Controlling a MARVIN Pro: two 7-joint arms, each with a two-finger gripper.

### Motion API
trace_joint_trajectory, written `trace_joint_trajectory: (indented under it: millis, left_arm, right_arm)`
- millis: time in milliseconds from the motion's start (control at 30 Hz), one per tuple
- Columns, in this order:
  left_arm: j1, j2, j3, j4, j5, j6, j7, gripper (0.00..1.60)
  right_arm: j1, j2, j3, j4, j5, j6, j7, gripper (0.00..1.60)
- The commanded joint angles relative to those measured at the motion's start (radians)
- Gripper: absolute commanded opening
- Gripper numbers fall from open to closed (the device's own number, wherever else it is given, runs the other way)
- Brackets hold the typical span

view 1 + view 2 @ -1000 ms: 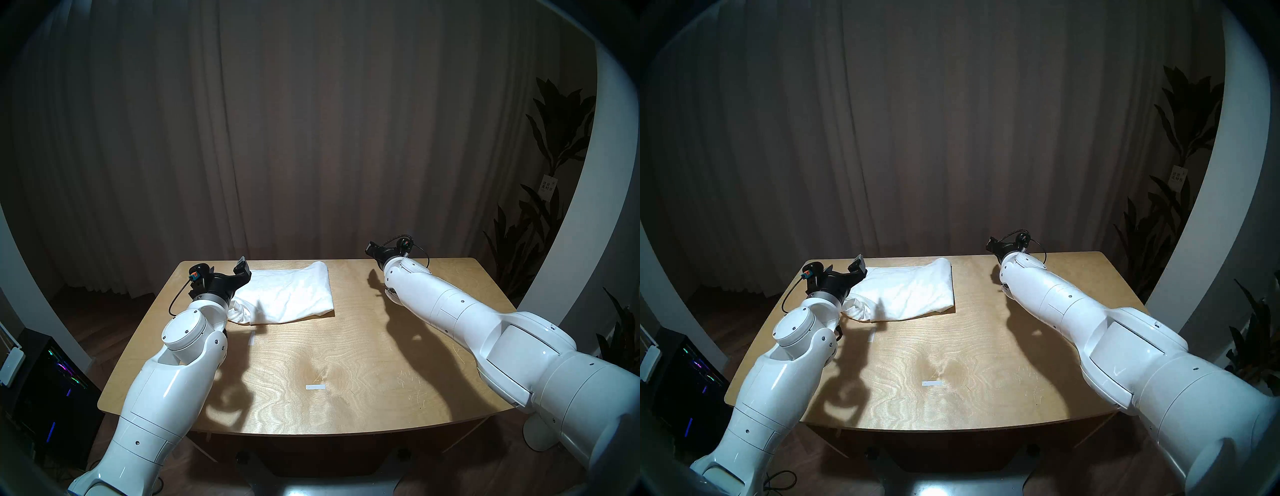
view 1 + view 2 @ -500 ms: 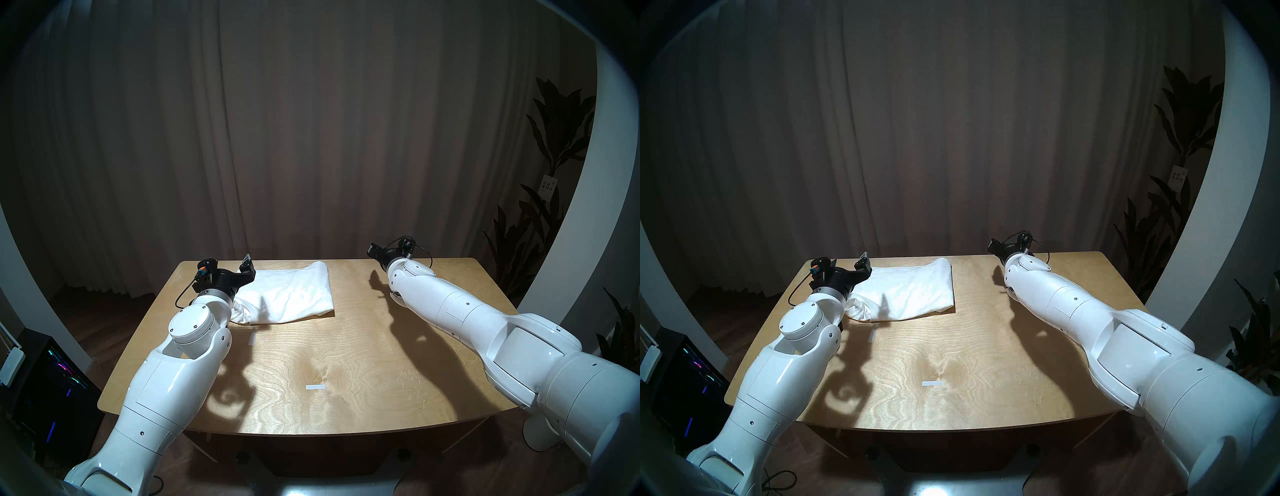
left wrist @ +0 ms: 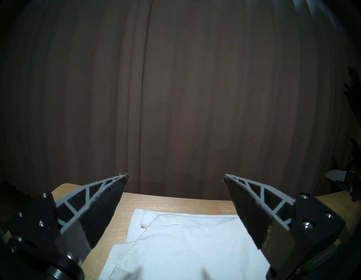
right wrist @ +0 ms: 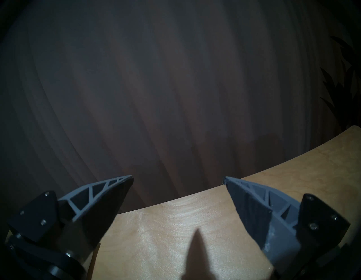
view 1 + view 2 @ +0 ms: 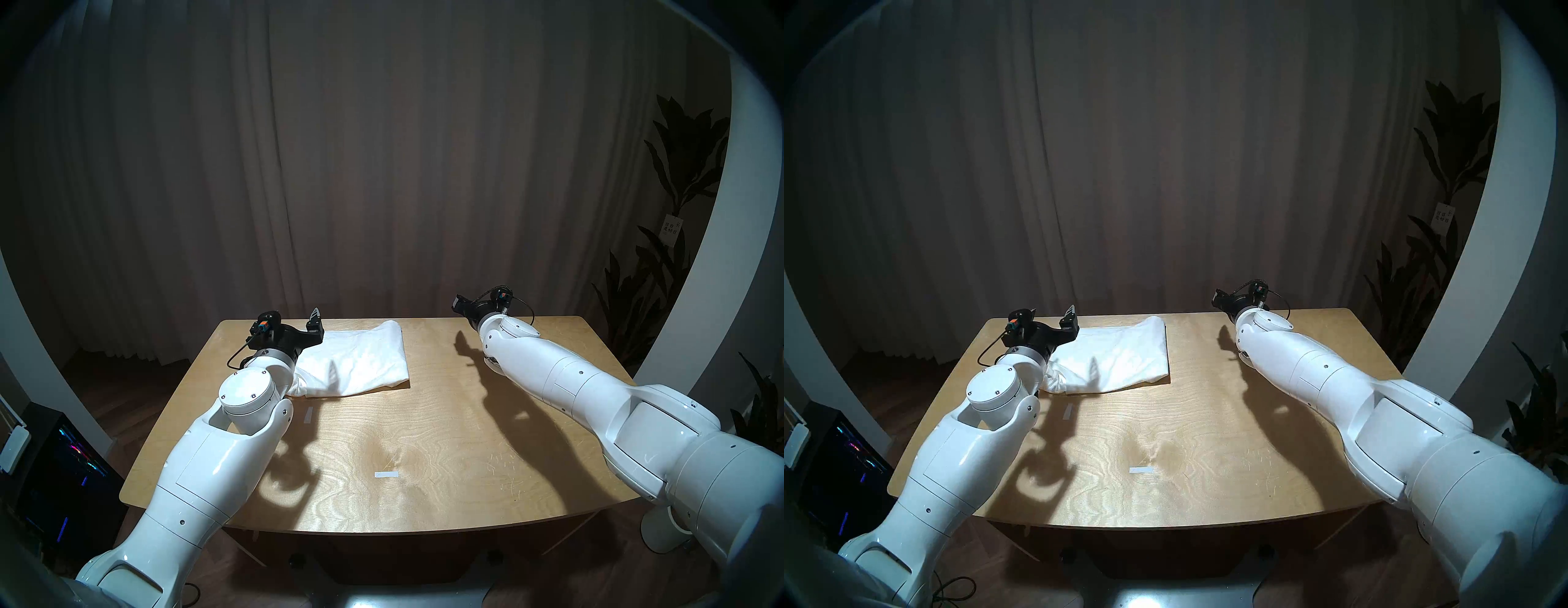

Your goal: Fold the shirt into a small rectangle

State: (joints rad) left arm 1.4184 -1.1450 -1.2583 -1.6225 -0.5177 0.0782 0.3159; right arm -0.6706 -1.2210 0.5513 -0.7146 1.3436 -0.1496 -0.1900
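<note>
On the pale wood-grain table at 11 o'clock, soft wrinkled white shirt folded to a rough rectangle, left gripper spread wide above its hemmed edge, holding nothing, right gripper at 1 o'clock, ribbed grey fingers wide apart, empty.

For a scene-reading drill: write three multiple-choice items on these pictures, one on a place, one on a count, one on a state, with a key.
1. Where does the folded white cotton T-shirt lie on the light wooden table?
A. far left part
B. near right corner
C. hanging off the front edge

2. How many small white tape strips are on the table?
A. none
B. two
C. five

3. How is the left gripper?
A. shut on the shirt
B. open, holding nothing
C. shut, empty

Key: 1 A, it lies by the far edge, left of centre; 2 B, one strip near the shirt, one strip near the front; 3 B, the jaws are spread above the cloth.
</note>
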Motion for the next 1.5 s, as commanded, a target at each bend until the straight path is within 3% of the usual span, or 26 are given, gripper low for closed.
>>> trace_joint_trajectory:
  millis: [0,733,1467]
  left_arm:
    - [-0.057,0.003,0.014,0.002,0.035,-0.007,-0.004,1.60]
    - [-0.098,0.026,0.071,0.065,0.109,-0.006,-0.015,1.60]
    - [-0.143,0.057,0.060,0.120,0.151,-0.005,-0.042,1.60]
  right_arm:
    - [0.004,0.032,0.001,-0.050,-0.009,-0.012,0.027,1.60]
    - [-0.023,0.126,-0.001,-0.166,-0.047,-0.022,0.096,1.60]
    - [-0.097,0.247,-0.012,-0.292,-0.092,-0.030,0.140,1.60]
